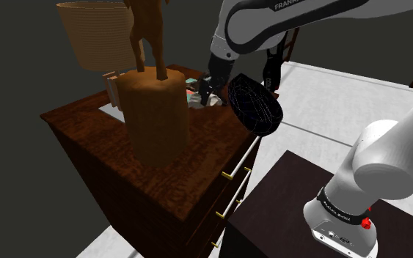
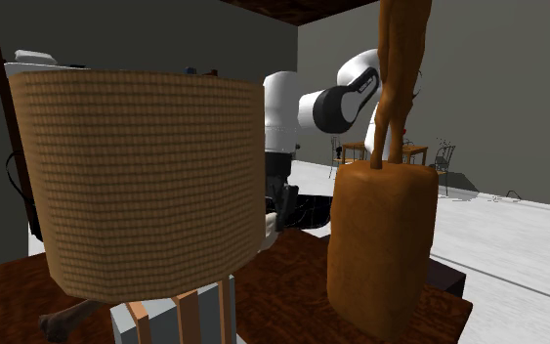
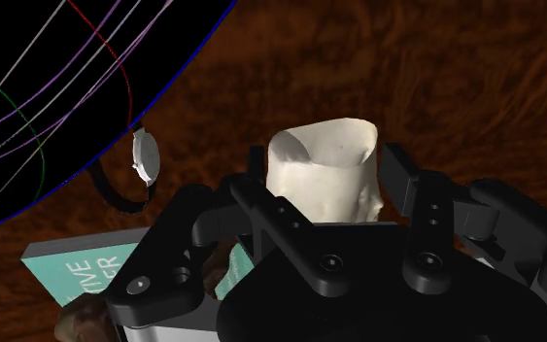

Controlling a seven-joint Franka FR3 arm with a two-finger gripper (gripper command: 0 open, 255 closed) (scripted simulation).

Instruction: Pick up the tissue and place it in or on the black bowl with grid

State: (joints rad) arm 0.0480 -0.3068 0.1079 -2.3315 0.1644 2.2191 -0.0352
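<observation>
Shoulder view: upper centre, the all-black gripper (image 1: pixel 206 91) hangs over the dark wooden dresser (image 1: pixel 205 150), just left of the black grid-lined bowl (image 1: pixel 257 107). Wrist view: its fingers stand open on either side of the crumpled cream-white tissue (image 3: pixel 322 160), near the bowl.

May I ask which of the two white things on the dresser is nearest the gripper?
The tissue, at the gripper; the small disc lies beside the black bowl.

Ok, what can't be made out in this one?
Tissue: lower part hidden behind the gripper, wrist view.
Black bowl: mostly cut off by the wrist view's edge.
Teal box: lettering partly covered by the gripper, wrist view.
Brown statue: top cut off by the shoulder view's upper edge.
</observation>
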